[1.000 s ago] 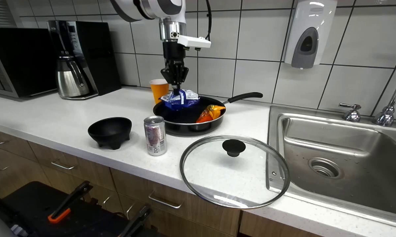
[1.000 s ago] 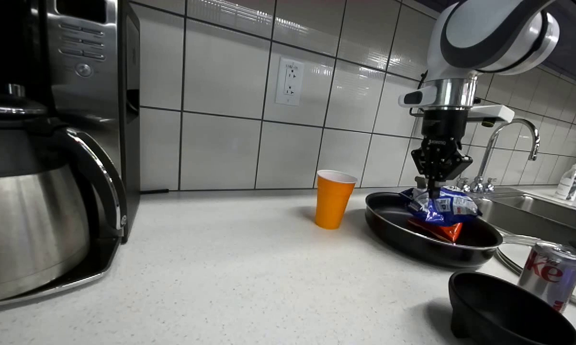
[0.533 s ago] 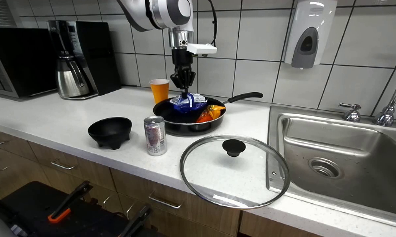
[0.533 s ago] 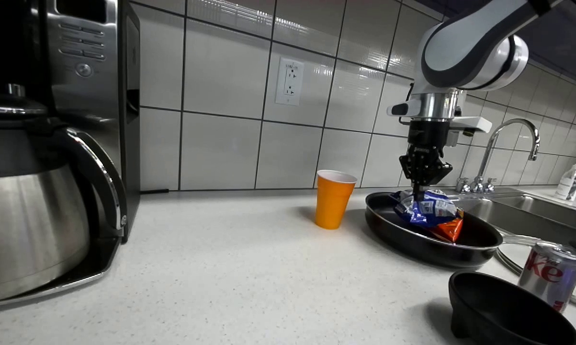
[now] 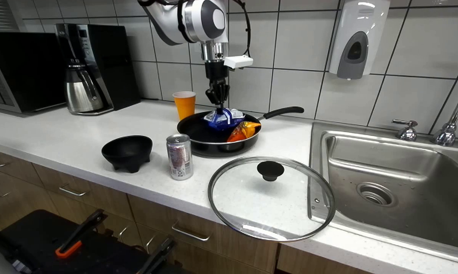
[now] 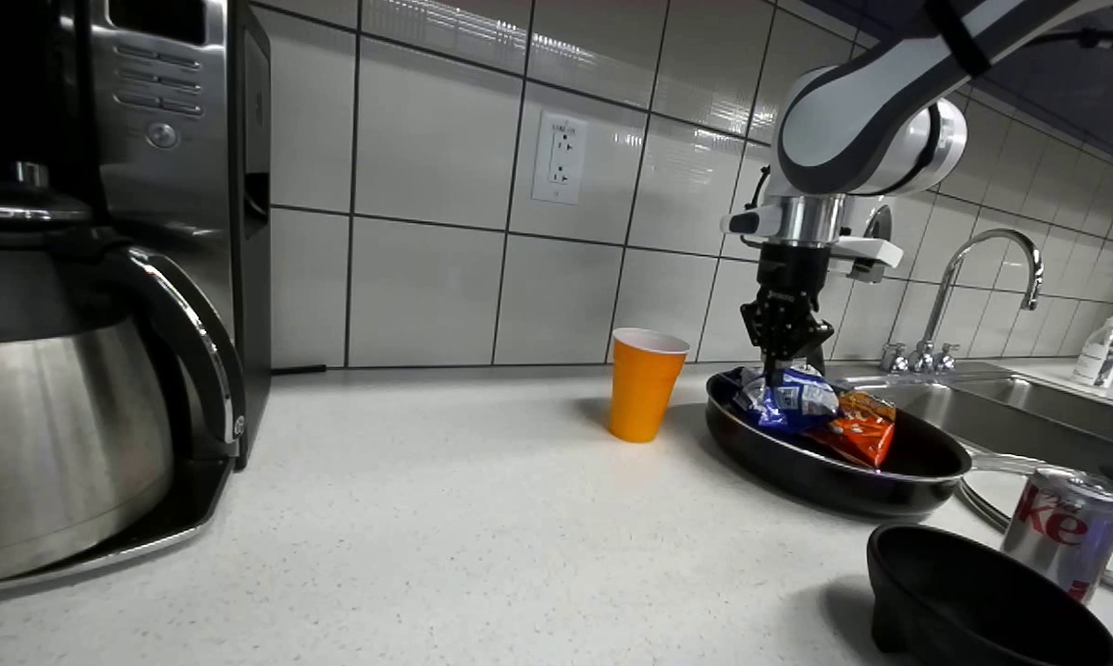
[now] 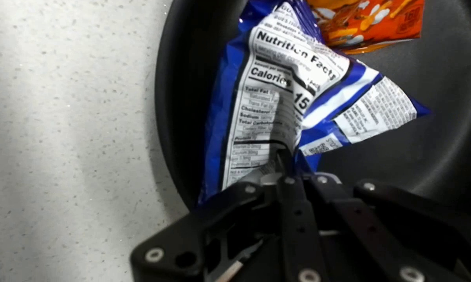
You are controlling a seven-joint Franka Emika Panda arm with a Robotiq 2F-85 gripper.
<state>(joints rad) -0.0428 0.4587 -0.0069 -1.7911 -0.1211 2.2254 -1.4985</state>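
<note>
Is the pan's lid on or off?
Off. The lid lies on the counter beside the pan, which stands uncovered, the blue bag and orange bag showing inside.

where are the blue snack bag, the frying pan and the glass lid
Blue snack bag (image 7: 278, 103): wrist view, on its Nutrition Facts panel.
Frying pan (image 5: 225, 150): in an exterior view, on its outer wall.
Glass lid (image 5: 271, 199): in an exterior view, on its clear pane.

Blue, orange, black

The bag (image 7: 270, 105) is blue, its white panels printed in black. In an exterior view, from the middle of the black pan (image 5: 221, 150): orange-and-yellow packet (image 5: 243, 132) at 3 o'clock, white-rimmed orange cup (image 5: 184, 106) at 10, silver can (image 5: 180, 158) at 8. White counter (image 7: 71, 117), grey-brown flecks.
</note>
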